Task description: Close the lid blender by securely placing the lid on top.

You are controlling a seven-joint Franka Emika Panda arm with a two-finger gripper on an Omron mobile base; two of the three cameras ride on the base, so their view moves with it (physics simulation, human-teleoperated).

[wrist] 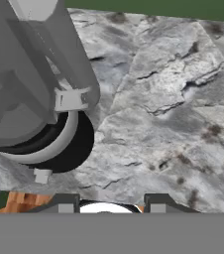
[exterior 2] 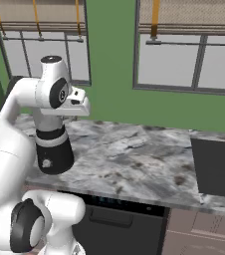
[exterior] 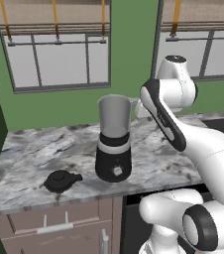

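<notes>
Hand (wrist: 111, 201) beside blender (exterior: 113, 139) jar, empty, fingers partly parted, lid (exterior: 62, 181) on marble counter (exterior: 29, 154)

veined marble counter (exterior: 44, 149), matt

Blender (exterior: 113, 144) blocks counter (exterior: 29, 154) middle; lid (exterior: 61, 181) probably reachable from above.

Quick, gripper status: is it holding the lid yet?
Gripper: holding nothing, jaws a little apart; whether open or closing cannot be told. Lid lies on the counter, left of the blender.
</notes>
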